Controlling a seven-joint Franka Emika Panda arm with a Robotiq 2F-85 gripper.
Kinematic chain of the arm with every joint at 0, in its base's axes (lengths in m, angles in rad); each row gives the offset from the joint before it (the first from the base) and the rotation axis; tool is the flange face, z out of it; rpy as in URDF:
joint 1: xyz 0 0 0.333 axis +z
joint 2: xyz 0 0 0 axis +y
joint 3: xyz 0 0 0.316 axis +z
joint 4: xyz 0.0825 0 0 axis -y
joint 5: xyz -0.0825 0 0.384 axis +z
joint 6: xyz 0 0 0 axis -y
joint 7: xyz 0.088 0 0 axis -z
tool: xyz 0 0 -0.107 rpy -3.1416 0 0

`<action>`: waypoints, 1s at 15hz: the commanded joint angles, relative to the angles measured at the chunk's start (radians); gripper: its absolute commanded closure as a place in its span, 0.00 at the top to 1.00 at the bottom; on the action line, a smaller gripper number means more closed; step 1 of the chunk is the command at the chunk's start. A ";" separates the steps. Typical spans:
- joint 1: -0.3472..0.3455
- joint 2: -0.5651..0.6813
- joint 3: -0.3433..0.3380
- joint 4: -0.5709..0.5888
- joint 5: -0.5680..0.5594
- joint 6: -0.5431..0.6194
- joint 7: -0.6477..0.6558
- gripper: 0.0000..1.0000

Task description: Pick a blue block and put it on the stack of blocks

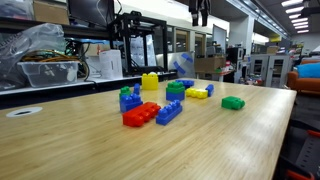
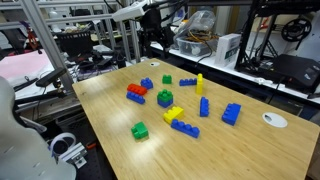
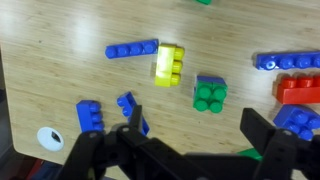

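Gripper: in the wrist view the gripper (image 3: 190,128) hangs above the table (image 3: 60,30), fingers spread wide with nothing between them.
Blue block: the chunky blue block (image 3: 88,115) sits at lower left of the wrist view, near a white disc (image 3: 48,138). In an exterior view it lies at centre right (image 2: 231,114).
Stack of blocks: the stack of blocks (image 3: 210,93) is right of centre, green studs on top with a blue edge behind them, well apart from the blue block. It sits mid-table in an exterior view (image 2: 165,98).
Neighbours: a smaller blue brick (image 3: 130,108) lies just beside the blue block. A yellow brick (image 3: 169,66) sits near the stack, and a long blue brick (image 3: 132,48) lies above it to the left.
Risk, wrong pick: several blue pieces lie about, so the fingers could close on the smaller or the long one.
Risk, nudge: a wide descent may knock the neighbouring blue brick.
Risk, placing: studs set off-centre could leave the block tilted or tip the stack.
Containers: none on the table. A clear tub (image 1: 48,72) stands on the bench behind, contents unclear.
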 commanded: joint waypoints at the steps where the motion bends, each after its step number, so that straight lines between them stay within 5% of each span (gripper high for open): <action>1: -0.001 0.040 0.019 0.030 0.007 -0.008 0.018 1.00; 15: 0.008 0.050 0.036 0.028 0.008 0.023 0.033 1.00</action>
